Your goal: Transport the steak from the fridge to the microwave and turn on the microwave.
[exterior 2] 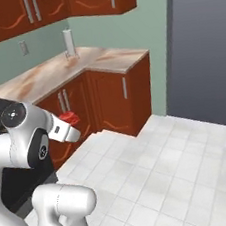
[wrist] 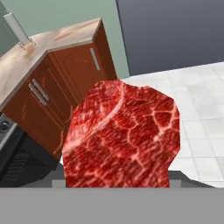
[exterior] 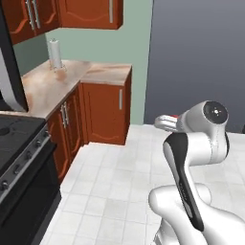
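The marbled red, roughly oval steak [wrist: 122, 135] sits right in front of the wrist camera, clamped in the robot's two-finger hand [exterior 2: 72, 121], whose jaws stand wide around the meat; from the right base view a bit of red shows at the end of the white arm, held in the air above the pale tiled floor [exterior 2: 183, 171]. A flat grey background [exterior: 198, 57] stands behind and to the right, and the black stove [exterior: 19, 158] lies at the left, next to the speckled beige surface [exterior: 57, 83] on red-brown wooden cabinets [exterior: 105, 112]. The main risk, as I judge it, is the steak slipping while the base drives or the arm swings: the lump is soft and uneven. A second risk is the arm or the meat clipping the cabinet corner or stove edge during a turn.
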Motion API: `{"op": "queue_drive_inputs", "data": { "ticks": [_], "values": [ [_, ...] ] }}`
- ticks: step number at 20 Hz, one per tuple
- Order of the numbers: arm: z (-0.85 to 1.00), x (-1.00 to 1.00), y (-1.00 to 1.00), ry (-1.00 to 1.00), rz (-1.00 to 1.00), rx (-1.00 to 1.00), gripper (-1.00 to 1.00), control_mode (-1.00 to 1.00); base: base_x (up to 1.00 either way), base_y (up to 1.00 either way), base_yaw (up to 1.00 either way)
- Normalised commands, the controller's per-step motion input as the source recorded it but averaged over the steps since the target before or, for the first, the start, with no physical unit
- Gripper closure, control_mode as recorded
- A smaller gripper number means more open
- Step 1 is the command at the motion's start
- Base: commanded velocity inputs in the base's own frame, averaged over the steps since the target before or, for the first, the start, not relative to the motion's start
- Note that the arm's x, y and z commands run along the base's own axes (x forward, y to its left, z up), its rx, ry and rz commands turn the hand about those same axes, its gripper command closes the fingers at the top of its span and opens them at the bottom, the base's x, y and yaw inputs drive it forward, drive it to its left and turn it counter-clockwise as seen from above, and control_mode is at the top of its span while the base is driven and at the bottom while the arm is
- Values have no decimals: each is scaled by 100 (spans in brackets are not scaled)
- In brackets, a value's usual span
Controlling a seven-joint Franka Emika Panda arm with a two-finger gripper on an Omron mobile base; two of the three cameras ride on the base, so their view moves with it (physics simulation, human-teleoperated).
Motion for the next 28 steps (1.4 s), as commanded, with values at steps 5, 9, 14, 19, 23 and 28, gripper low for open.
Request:
{"op": "queue_drive_inputs", "data": {
  "ticks": [5,9,14,19,23,28],
  "values": [
    [0,0,0,0,0,0,100,100,57,-2,35],
    [0,0,0,0,0,0,100,100,42,0,42],
    [0,0,0,0,0,0,100,100,51,0,45],
    [0,0,0,0,0,0,100,100,69,0,43],
    [0,0,0,0,0,0,100,100,73,0,41],
    [0,0,0,0,0,0,100,100,66,0,39]
  ]
}}
